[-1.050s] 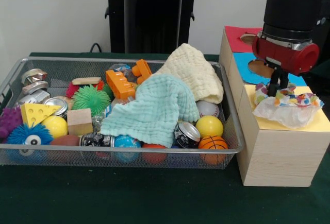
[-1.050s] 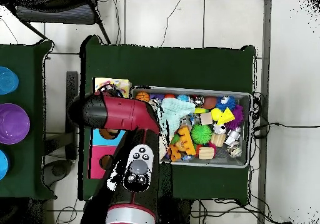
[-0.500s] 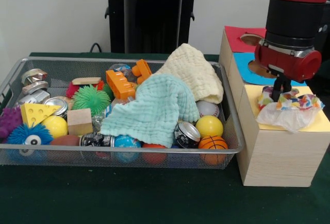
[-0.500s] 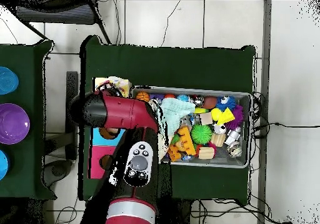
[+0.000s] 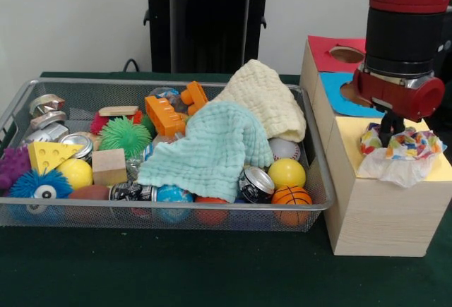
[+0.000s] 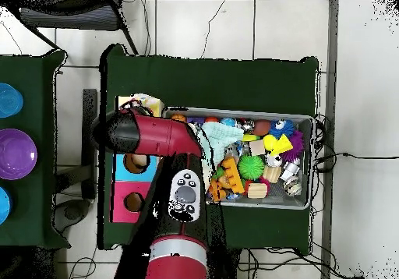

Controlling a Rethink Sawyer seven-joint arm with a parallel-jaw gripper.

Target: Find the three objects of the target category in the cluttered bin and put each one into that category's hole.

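Note:
A white cloth with a colourful print (image 5: 401,153) lies bunched on the yellow top of the wooden box (image 5: 378,215), to the right of the bin. My gripper (image 5: 390,129) comes straight down into the cloth's upper edge and is shut on it. In the wire bin (image 5: 162,212) a mint green cloth (image 5: 212,148) and a cream cloth (image 5: 265,99) lie draped over the toys at the right end. In the overhead view the arm hides the gripper; the printed cloth (image 6: 142,103) shows at the box's far end, and the mint cloth (image 6: 218,135) shows beside the arm.
The box has a blue section (image 5: 337,85) and a red section (image 5: 332,49), each with a hole. The bin holds balls, crushed cans, orange blocks (image 5: 164,113), a wooden cube (image 5: 109,166) and spiky toys. Coloured bowls (image 6: 15,153) sit on a side table.
The gripper has shifted right over the yellow section, and the printed cloth has slid right with it. The arm's upper links have shifted only slightly in the overhead view.

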